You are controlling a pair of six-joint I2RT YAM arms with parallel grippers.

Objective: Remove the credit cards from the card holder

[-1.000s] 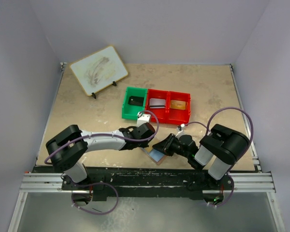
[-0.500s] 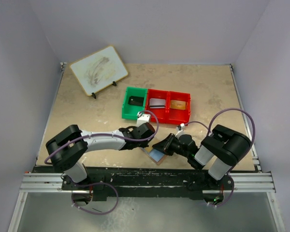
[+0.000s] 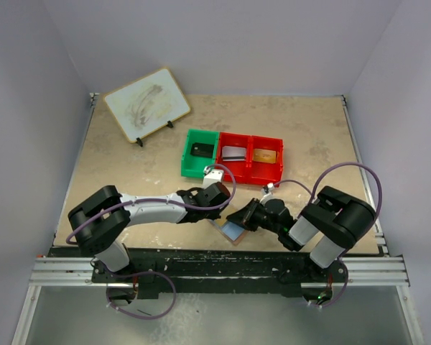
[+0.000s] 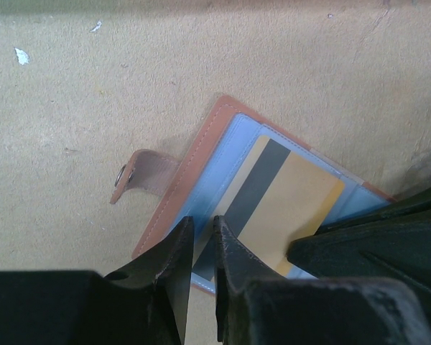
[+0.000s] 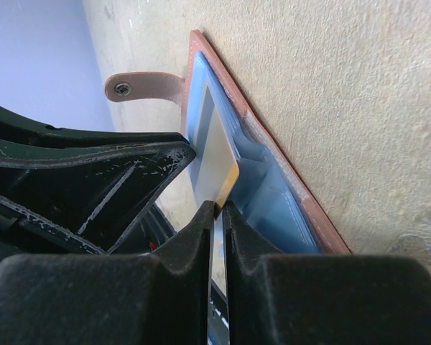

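Observation:
The card holder (image 3: 233, 231) lies open on the table near the front edge, with a tan-pink rim (image 4: 201, 154), pale blue inner panels (image 5: 273, 194) and a snap strap (image 4: 140, 176). A yellow card (image 4: 294, 208) with a dark stripe sticks partly out of its pocket. My right gripper (image 5: 219, 207) is shut on a corner of this card (image 5: 215, 154); it comes in low from the right (image 3: 240, 218). My left gripper (image 4: 199, 223) is almost closed with nothing between its fingers, its tips down on the holder's left part (image 3: 217, 214).
A green bin (image 3: 189, 154) with a small black item and two joined red bins (image 3: 250, 158), each with a card-like item inside, stand just behind the grippers. A whiteboard on a stand (image 3: 146, 103) is at the back left. The table's front edge is close to the holder.
The right arm's elbow has drifted slightly to the right. The grippers, the card and the holder stay almost where they were.

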